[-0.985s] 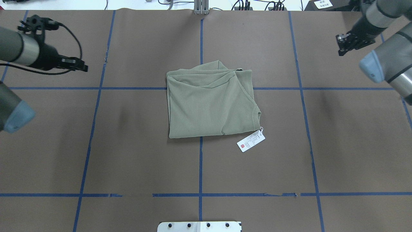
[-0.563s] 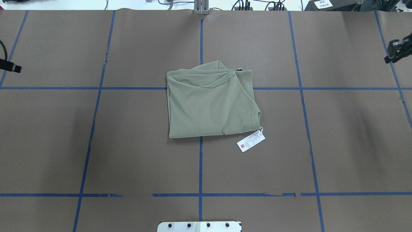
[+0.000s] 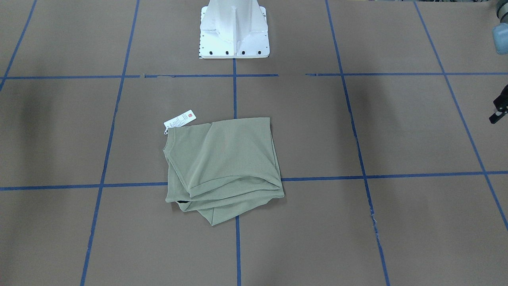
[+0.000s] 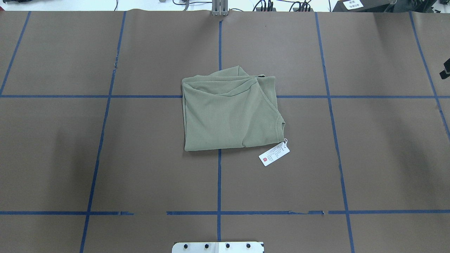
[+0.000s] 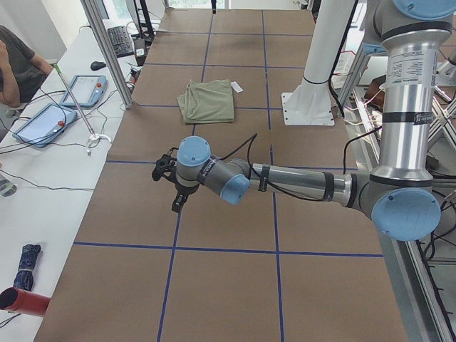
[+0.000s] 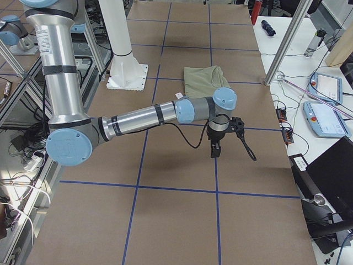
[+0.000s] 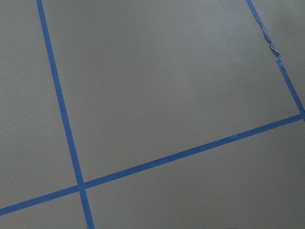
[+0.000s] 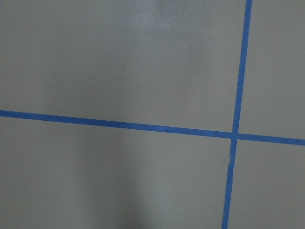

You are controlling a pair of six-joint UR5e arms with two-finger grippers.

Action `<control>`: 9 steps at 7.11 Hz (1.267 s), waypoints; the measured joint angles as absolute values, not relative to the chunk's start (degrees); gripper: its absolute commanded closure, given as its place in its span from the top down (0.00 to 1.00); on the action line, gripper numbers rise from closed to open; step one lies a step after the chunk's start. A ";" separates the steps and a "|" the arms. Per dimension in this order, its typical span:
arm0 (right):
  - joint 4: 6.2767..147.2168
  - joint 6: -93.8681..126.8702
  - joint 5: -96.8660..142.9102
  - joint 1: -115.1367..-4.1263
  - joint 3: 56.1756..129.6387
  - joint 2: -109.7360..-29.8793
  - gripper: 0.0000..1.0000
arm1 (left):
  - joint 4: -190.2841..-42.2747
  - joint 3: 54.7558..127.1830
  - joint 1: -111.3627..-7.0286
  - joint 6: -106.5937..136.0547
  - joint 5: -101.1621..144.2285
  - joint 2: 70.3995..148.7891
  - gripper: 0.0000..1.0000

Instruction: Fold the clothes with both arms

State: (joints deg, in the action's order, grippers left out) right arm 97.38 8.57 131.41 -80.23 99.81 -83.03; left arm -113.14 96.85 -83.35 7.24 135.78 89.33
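The shirt (image 4: 228, 112) lies folded into a rough square mid-counter (image 4: 369, 158), its tag (image 4: 274, 154) poking off one corner. The left tool (image 5: 177, 201) and right tool (image 6: 214, 149) hang well apart from it, holding nothing. How wide they stand I cannot tell. Folding looks finished — at most, the uneven far edge wants tidying.

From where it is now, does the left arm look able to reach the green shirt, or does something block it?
Probably yes. The left hand hangs out to the side, apart from the shirt, and only bare table shows between them.
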 measured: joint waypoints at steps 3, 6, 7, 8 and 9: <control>97.52 8.80 131.02 -80.55 99.88 -83.87 1.00 | -103.70 96.78 -87.10 -2.40 135.01 89.94 1.00; 97.62 8.87 127.32 -80.59 99.97 -85.50 1.00 | -102.19 96.07 -87.66 -2.21 135.43 88.48 1.00; 97.62 8.90 127.31 -80.59 100.26 -86.60 1.00 | -101.64 96.29 -87.68 -0.96 135.93 88.35 1.00; 97.57 8.95 128.20 -80.59 100.53 -87.95 1.00 | -100.49 96.47 -87.71 0.32 137.53 88.29 1.00; 97.45 8.99 130.14 -80.62 100.63 -89.20 1.00 | -99.49 96.54 -87.67 2.23 139.82 88.33 1.00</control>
